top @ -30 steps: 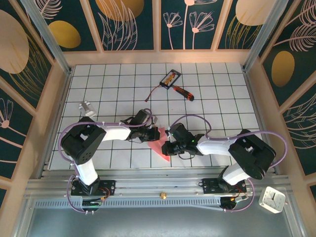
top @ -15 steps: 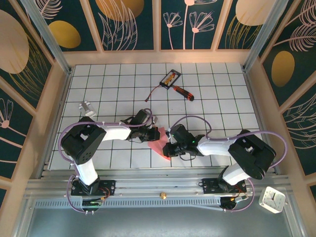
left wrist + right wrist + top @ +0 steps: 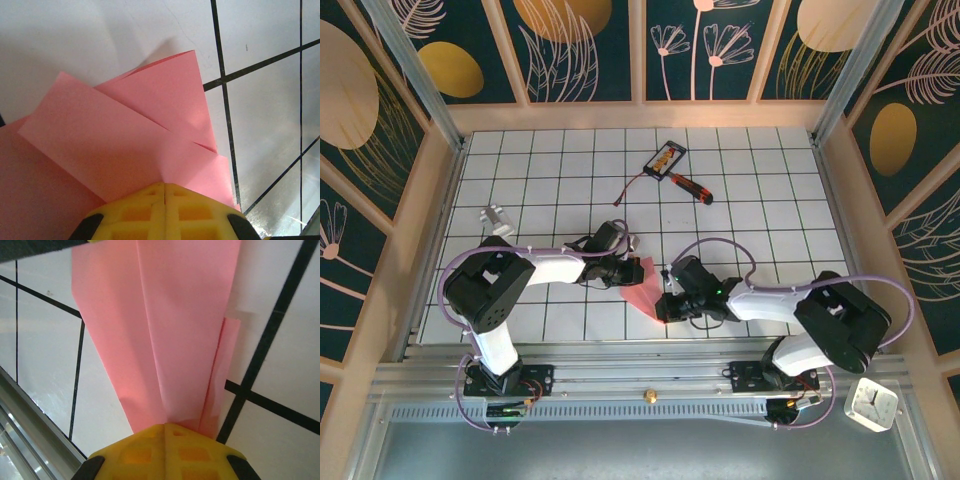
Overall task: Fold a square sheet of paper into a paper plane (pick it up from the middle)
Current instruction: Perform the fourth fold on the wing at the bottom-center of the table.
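Far left on the tiled table (image 3: 520, 180), a small silver clip (image 3: 495, 217), well apart from everything else. Next, near the table's middle, the left gripper (image 3: 626, 270), low over the tiles and reaching rightward to the upper end of the pink paper (image 3: 642, 292). In the left wrist view, yellow fingers (image 3: 145, 197) pressed flat together, clamped on the paper (image 3: 125, 135), with folded layers fanning away in overlapping flaps and one edge lifted enough to cast a shadow on the tile. Paper stretched as a narrow slanted strip between the two grippers, close to the near edge. At its lower end, the right gripper (image 3: 665, 303), reaching leftward. In the right wrist view, fingers (image 3: 187, 440) likewise closed tight on the paper (image 3: 165, 315), with a long crease running away from the pinch and a thin flap beside it. Farther back, a black-and-orange card (image 3: 665, 158) with a red-handled screwdriver (image 3: 692, 186) just beside it. Far right, off the table, a small white clock (image 3: 871, 403).
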`<state>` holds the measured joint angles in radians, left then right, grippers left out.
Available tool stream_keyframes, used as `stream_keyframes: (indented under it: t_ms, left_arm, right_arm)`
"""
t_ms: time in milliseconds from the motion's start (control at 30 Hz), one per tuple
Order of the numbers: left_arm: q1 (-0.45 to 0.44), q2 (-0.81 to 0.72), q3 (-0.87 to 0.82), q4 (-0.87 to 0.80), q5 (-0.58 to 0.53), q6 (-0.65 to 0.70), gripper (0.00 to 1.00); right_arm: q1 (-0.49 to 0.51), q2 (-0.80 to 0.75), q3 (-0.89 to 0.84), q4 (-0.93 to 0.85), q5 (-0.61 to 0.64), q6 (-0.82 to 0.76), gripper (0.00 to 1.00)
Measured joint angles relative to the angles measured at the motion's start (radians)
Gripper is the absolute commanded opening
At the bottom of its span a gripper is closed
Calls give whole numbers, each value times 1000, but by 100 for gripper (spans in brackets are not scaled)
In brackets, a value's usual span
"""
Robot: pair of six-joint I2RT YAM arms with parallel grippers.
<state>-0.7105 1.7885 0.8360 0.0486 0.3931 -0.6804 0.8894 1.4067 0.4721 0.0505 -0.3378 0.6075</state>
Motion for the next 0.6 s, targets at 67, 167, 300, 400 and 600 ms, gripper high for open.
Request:
stream_keyframes:
  t_ms: [67, 167, 300, 400, 600]
  left_arm:
    - [0, 0, 1, -2, 0, 0, 0]
    - [0, 0, 1, -2, 0, 0, 0]
    - [0, 0, 1, -1, 0, 0, 0]
    - [0, 0, 2, -1, 0, 0, 0]
    - [0, 1, 2, -2, 0, 0, 0]
  right_arm:
    - [-3, -21, 0, -27, 1, 0, 0]
    - [-7, -71, 2, -85, 2, 0, 1]
    - [-2, -91, 33, -137, 8, -1, 1]
    - [13, -89, 60, -140, 8, -3, 2]
    - [36, -11, 104, -137, 7, -23, 2]
